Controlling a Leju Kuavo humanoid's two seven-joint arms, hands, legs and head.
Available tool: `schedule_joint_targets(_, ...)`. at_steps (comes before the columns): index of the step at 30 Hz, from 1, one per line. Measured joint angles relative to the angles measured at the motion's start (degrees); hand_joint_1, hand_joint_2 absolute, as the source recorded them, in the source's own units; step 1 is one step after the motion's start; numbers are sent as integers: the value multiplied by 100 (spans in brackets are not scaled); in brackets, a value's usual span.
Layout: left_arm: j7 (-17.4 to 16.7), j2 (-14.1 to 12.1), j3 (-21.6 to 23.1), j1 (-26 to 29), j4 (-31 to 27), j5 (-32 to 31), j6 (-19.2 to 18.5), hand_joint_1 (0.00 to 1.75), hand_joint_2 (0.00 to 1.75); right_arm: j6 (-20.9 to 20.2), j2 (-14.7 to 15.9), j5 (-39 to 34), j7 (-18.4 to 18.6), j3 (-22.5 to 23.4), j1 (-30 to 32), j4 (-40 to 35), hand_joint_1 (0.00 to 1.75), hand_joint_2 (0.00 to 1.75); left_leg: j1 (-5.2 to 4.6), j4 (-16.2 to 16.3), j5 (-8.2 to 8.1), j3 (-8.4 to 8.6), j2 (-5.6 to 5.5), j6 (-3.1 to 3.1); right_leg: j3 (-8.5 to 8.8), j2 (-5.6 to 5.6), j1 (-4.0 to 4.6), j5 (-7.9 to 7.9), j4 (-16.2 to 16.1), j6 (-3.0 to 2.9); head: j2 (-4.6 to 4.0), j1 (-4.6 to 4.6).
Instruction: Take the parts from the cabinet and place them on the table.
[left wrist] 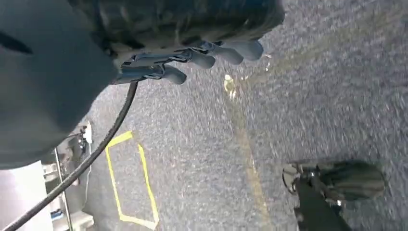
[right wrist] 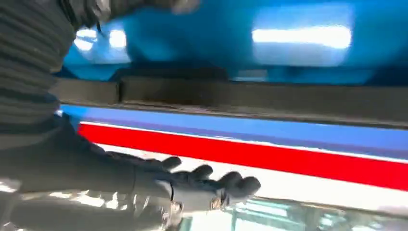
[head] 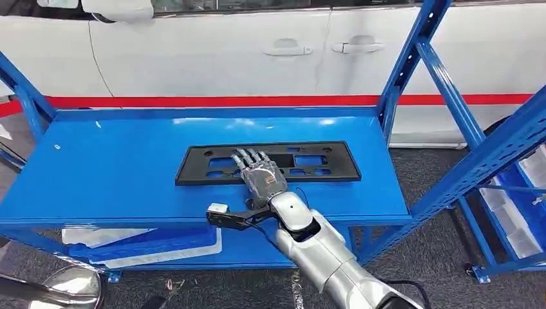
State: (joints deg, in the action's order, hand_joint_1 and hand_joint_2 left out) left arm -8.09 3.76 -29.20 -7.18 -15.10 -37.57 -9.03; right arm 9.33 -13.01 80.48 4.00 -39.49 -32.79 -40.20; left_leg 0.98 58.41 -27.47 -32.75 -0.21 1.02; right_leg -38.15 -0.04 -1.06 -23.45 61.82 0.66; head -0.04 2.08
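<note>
A long black plastic frame part (head: 322,161) with several cut-outs lies flat on the blue cabinet shelf (head: 116,167) in the head view. My right hand (head: 261,175) reaches in from the front and lies over the part's middle, fingers stretched out and apart, holding nothing. From the right wrist view, that right hand (right wrist: 192,185) spreads its fingers beside the part's dark edge (right wrist: 269,98); whether it touches the part I cannot tell. My left hand (left wrist: 192,57) hangs over grey carpet, fingers loosely extended and holding nothing.
A white car with a red stripe (head: 212,58) stands right behind the shelf. Blue uprights (head: 412,58) frame the shelf's right side. White and blue sheets (head: 141,241) lie on the lower shelf. A bin rack (head: 515,193) stands at right. Yellow floor tape (left wrist: 130,183) marks the carpet.
</note>
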Motion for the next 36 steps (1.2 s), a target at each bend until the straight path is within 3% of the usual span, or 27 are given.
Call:
schedule_joint_targets(1, 0, 2, 0, -11, 0, 2, 2, 0, 0, -9, -7, -31, 0, -35, -16, -11, 148, 175, -34, 31, -36, -10, -2, -54, 101, -1, 54, -118, -91, -9, 0, -9)
schedule_joint_targets(2, -8, 2, 0, -19, 0, 2, 4, 0, 0, -35, -33, -68, 4, -84, -8, -24, 154, 175, -36, 52, -49, -24, 0, -90, 114, 11, 31, -143, -162, -53, 0, 2)
schedule_joint_targets(3, -15, 0, 0, -21, 0, 2, 4, 0, 0, -44, -46, -131, 28, -118, 5, -26, 157, 175, -33, 49, -55, -22, 4, -101, 115, 21, 29, -121, -198, -58, 0, -37)
schedule_joint_targets(4, -24, -2, -2, -18, 0, 6, 6, 0, 0, -57, -55, -179, 50, -144, 12, -26, 155, 175, -32, 33, -38, -15, 5, -25, 121, 34, 42, -125, -198, -65, 0, -29)
schedule_joint_targets(5, -33, -2, -4, -18, 0, 11, 6, 0, 0, -68, -57, -225, 87, -177, 6, -26, 155, 175, -24, 18, -49, 1, 16, -27, 119, 41, 46, -127, -201, -67, 0, -48)
schedule_joint_targets(11, 9, -6, -11, -26, 0, 74, 4, 0, 0, -94, -57, -361, 181, -302, -47, -26, 155, 175, -22, -68, -43, 61, 20, -44, 135, 50, 55, -165, -200, -126, 0, -44)
schedule_joint_targets(13, 11, -9, -17, -25, 0, 90, 4, 0, 0, -92, -52, -365, 184, -352, -76, -28, 155, 175, -20, -89, -42, 78, 20, -121, 144, 47, 57, -172, -199, -136, 0, -41)
schedule_joint_targets(18, 11, -7, -61, -26, 0, 90, 4, 0, 0, -90, -44, -365, 184, -398, -98, -28, 155, 175, -19, -95, -44, 92, 20, -175, 162, 46, 57, -173, -199, -142, 0, -41)
schedule_joint_targets(34, 11, -7, -94, -25, 0, 90, 4, 0, 0, -98, -42, -367, 184, -529, -110, -28, 157, 175, -23, -95, -46, 142, 20, -175, 235, 45, 53, -170, -229, -140, 0, -39)
schedule_joint_targets(36, 11, -7, -94, -25, 0, 90, 4, 0, 0, -98, -42, -367, 184, -529, -110, -28, 148, 175, -23, -94, -46, 142, 20, -175, 235, 44, 53, -169, -229, -140, 0, -39)
